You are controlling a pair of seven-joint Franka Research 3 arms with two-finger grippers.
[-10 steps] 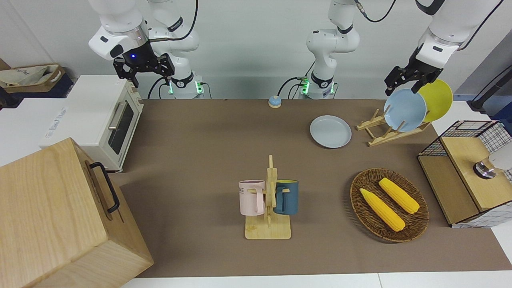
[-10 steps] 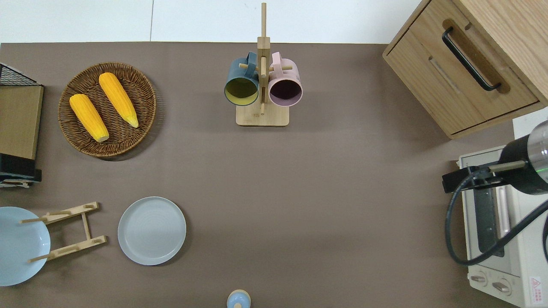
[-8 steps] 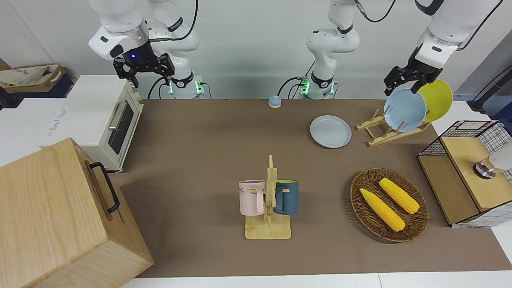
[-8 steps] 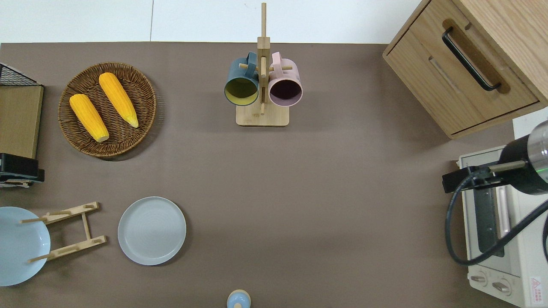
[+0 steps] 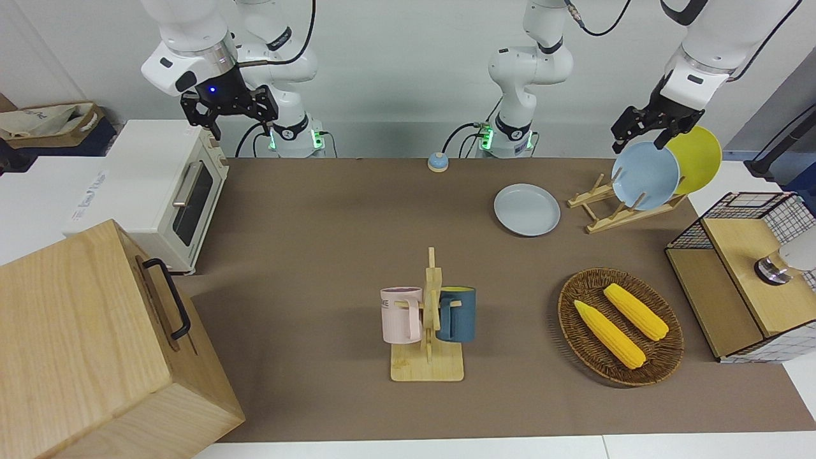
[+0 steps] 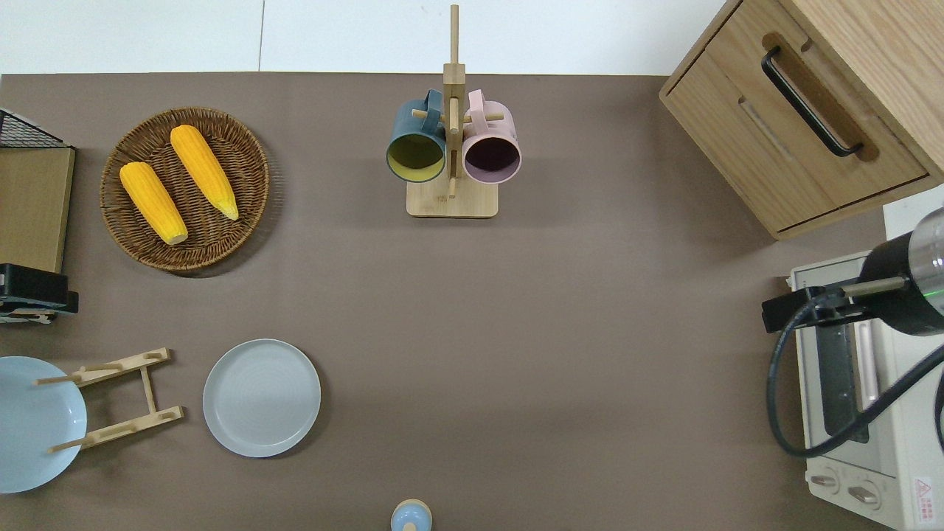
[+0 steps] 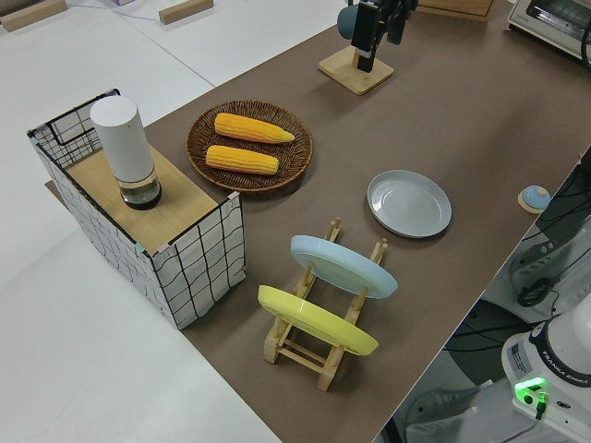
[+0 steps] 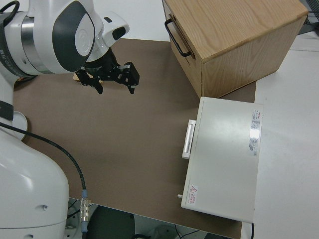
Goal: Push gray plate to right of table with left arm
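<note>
The gray plate [image 5: 527,209] [image 6: 262,397] [image 7: 409,203] lies flat on the brown table [image 5: 331,223] [image 6: 553,332], beside the wooden plate rack, toward the left arm's end. My left gripper [image 5: 639,137] [image 6: 33,289] hangs open and empty in the air. It is over the table's end between the wire box and the plate rack, well apart from the gray plate. The right arm is parked, and its gripper [image 5: 237,121] [image 8: 114,84] is open and empty.
A sky-blue plate [image 5: 645,175] and a yellow plate [image 5: 698,158] lean in the wooden rack [image 6: 122,398]. A wicker basket [image 6: 243,214] holds two corn cobs. A mug rack [image 6: 451,147] stands mid-table. A toaster oven [image 5: 172,191], wooden cabinet [image 5: 95,344] and small blue bell [image 6: 411,516] are also here.
The left gripper has barely moved in the air near the plate rack. The gray plate and the right arm have not moved.
</note>
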